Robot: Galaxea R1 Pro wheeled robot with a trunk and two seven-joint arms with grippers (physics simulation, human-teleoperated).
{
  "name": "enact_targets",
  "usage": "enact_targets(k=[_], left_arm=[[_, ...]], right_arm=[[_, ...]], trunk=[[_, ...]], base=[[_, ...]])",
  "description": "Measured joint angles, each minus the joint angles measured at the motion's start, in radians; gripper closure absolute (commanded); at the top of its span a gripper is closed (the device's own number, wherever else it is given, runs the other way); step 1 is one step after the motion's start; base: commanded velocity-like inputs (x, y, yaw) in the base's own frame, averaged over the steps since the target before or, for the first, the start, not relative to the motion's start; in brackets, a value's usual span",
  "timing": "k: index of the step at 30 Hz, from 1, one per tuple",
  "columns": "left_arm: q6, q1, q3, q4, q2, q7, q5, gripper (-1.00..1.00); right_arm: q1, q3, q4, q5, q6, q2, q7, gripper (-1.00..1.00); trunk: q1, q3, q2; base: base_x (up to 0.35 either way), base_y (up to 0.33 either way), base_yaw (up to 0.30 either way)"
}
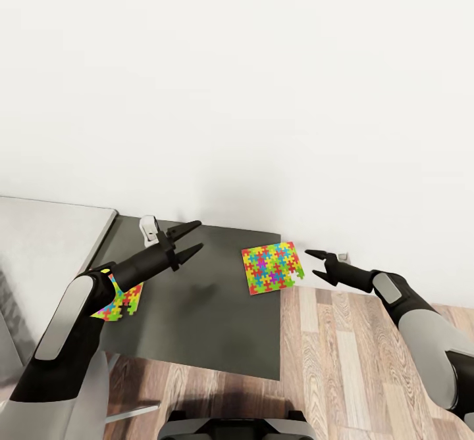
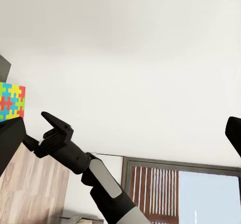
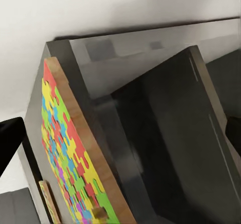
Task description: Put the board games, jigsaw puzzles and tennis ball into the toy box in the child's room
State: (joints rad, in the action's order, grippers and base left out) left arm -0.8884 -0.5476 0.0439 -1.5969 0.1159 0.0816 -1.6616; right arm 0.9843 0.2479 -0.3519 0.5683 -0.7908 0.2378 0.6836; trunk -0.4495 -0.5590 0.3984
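Two jigsaw puzzles lie flat on the dark grey section of the table (image 1: 197, 321). One jigsaw puzzle (image 1: 271, 268) sits at the table's right edge, and the right wrist view shows the same puzzle (image 3: 65, 148) edge-on. The other puzzle (image 1: 122, 300) lies at the left, partly under my left forearm. My left gripper (image 1: 195, 237) hovers open and empty over the back of the dark top. My right gripper (image 1: 315, 264) is open and empty, level with the table's right edge, a short gap from the nearer puzzle. The toy box, board games and tennis ball are out of view.
The light grey table top (image 1: 46, 243) joins on the left. A small white-grey object (image 1: 149, 226) stands at the table's back edge, just behind my left gripper. A white wall rises directly behind the table. Wood-plank floor (image 1: 342, 361) lies to the right and in front.
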Motion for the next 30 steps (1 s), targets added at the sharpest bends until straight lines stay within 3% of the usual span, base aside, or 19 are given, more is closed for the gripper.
enact_targets(k=[16, 30], left_arm=[[0.0, 0.0, 0.0, 0.001, 0.001, 0.0, 0.001, -1.0], [0.0, 0.0, 0.0, 0.0, 0.002, -0.001, 0.001, -1.0]], right_arm=[[-0.013, -0.003, 0.0, -0.004, 0.0, -0.003, 0.0, -1.0], [-0.014, -0.006, 0.0, -0.004, 0.0, -0.006, 0.0, -1.0]], trunk=[[0.0, 0.0, 0.0], [0.0, 0.005, 0.0]], base=[[0.0, 0.0, 0.007], [0.0, 0.0, 0.151]])
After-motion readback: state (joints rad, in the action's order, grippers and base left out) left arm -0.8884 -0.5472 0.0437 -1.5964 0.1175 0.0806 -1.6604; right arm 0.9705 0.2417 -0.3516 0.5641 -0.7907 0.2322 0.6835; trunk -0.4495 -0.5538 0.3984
